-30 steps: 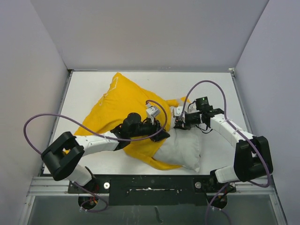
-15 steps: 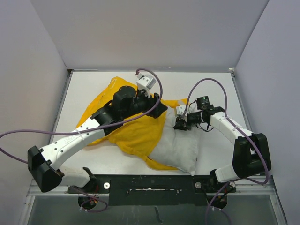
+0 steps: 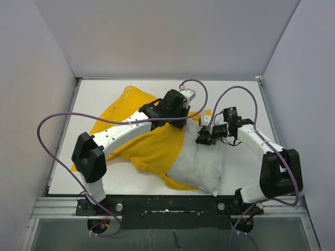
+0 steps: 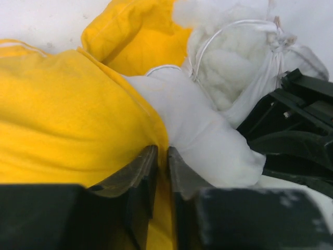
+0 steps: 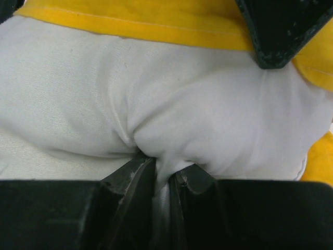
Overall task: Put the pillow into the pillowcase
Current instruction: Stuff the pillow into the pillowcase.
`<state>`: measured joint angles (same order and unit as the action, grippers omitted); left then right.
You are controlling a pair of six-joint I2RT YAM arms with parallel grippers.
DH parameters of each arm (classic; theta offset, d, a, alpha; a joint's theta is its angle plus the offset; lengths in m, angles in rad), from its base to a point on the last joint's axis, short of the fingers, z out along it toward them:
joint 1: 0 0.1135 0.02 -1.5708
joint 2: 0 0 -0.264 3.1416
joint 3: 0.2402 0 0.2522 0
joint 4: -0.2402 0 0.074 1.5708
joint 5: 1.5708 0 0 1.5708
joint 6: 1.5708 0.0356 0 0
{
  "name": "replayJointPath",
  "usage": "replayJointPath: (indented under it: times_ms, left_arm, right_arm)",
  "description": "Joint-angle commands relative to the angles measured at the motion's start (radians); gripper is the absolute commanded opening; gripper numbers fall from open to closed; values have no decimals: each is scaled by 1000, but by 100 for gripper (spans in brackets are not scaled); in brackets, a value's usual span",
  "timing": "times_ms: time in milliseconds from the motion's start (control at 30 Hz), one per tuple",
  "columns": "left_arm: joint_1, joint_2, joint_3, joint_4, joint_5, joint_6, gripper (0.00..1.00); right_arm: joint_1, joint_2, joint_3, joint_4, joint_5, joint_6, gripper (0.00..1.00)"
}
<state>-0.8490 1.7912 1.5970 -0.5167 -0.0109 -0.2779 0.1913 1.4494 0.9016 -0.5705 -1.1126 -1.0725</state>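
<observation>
Here the left hand (image 4: 162, 154) is clenched on the hem of the bright yellow fabric pillowcase (image 4: 62, 125), at its mouth. The right hand (image 5: 162, 167), at the left hand's 4 o'clock, pinches a fold of the plump, wrinkled white fabric pillow (image 5: 197, 114). The pillow is partly inside the pillowcase, its bare end toward 5 o'clock on the white table (image 3: 238, 97), while the pillowcase spreads toward 9 o'clock
</observation>
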Motion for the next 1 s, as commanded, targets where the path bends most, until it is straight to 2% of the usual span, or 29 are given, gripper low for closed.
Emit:
replayJointPath:
  times_ms: [0, 100, 267, 433, 533, 633, 700, 733, 833, 933, 967]
  left_arm:
    - [2, 6, 90, -44, -8, 30, 1]
    - [5, -22, 95, -9, 55, 36, 0]
    - [39, -87, 154, 180, 364, -55, 0]
    - [59, -97, 248, 370, 601, -183, 0]
    - [71, -119, 182, 545, 663, -262, 0]
    - [86, -152, -22, 759, 702, -311, 0]
    - [87, -163, -196, 894, 695, -318, 0]
    - [88, -155, -282, 963, 687, -328, 0]
    - [86, -80, -499, 1193, 680, -400, 0]
    - [73, 21, -613, 1394, 684, -496, 0]
    - [70, 44, -633, 1429, 678, -511, 0]
  right_arm:
    - [15, 5, -2, -42, -32, 24, 13]
    - [23, 9, 18, 16, 5, 115, 11]
    - [16, -14, 125, 139, 55, 327, 6]
    - [-82, -45, 316, 302, -50, 615, 4]
    - [-79, -107, 259, 401, -78, 652, 4]
    - [-24, -134, 90, 374, 29, 494, 9]
    - [-25, -108, 2, 295, 105, 314, 22]
    - [-39, -89, -4, 203, 123, 222, 28]
    - [-129, -52, 126, -197, 66, -32, 43]
    - [-255, -64, 271, -727, -29, -401, 62]
    - [-285, -73, 317, -835, -28, -486, 67]
